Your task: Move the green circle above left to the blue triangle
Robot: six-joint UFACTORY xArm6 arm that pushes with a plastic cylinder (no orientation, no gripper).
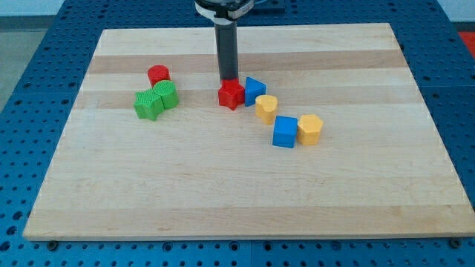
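The green circle (168,95) sits at the board's left centre, touching a green star-shaped block (148,104) on its lower left. The blue triangle (254,90) lies near the middle, touching a red star-shaped block (231,94) on its left. My tip (226,80) stands right behind the red star block, at its top edge, just left of the blue triangle and well to the right of the green circle.
A red cylinder (158,74) lies just above the green circle. A yellow heart-like block (266,107), a blue cube (285,131) and a yellow hexagon block (310,128) trail down to the right of the blue triangle. The wooden board (237,200) rests on a blue pegged table.
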